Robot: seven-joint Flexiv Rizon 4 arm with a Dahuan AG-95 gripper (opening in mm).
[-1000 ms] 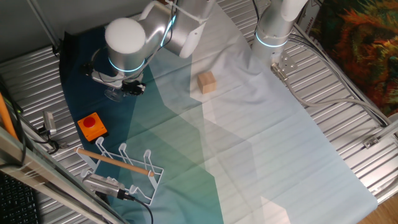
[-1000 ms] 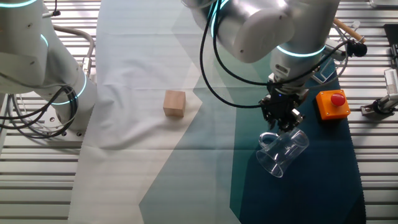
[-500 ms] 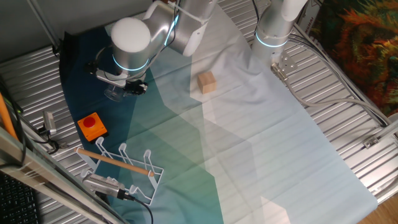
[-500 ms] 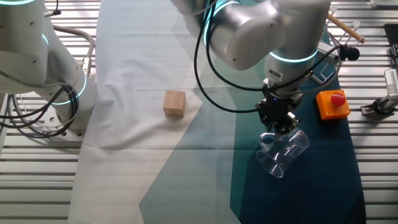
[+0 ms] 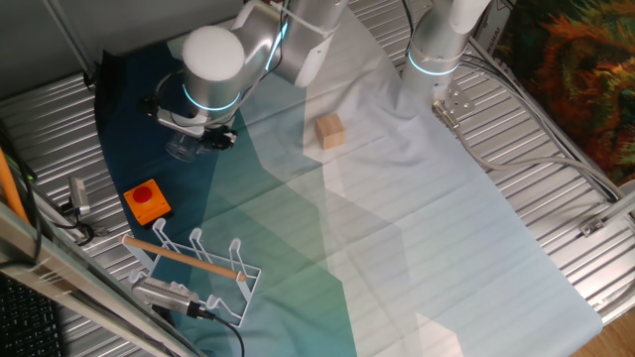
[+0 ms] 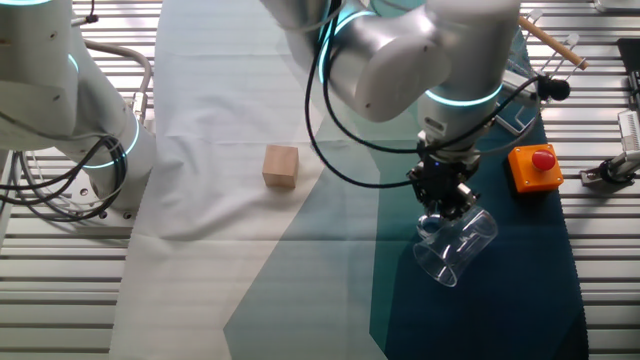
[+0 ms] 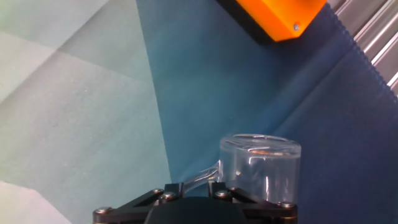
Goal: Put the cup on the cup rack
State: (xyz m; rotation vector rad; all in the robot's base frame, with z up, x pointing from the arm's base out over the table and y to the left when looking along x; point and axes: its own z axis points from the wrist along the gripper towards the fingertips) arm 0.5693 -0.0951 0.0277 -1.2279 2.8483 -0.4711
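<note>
The clear cup (image 6: 458, 245) lies on its side on the dark blue cloth, and it also shows as a see-through tumbler (image 7: 261, 165) in the hand view. My gripper (image 6: 440, 200) hangs right over its near end. The cup's thin clear handle passes between the fingers, and the gripper (image 7: 193, 183) is open only a little. From the opposite side the gripper (image 5: 203, 139) covers part of the cup (image 5: 182, 149). The white wire cup rack (image 5: 198, 263) with its wooden rod stands at the front left, well apart from the cup.
An orange block with a red button (image 6: 533, 167) sits just beyond the cup, between it and the rack (image 5: 147, 201). A tan wooden cube (image 6: 281, 166) rests on the pale cloth. A second arm's base (image 5: 437, 50) stands at the table's far side.
My gripper has shifted a little sideways and lower toward the cup's handle end. The cup has not moved.
</note>
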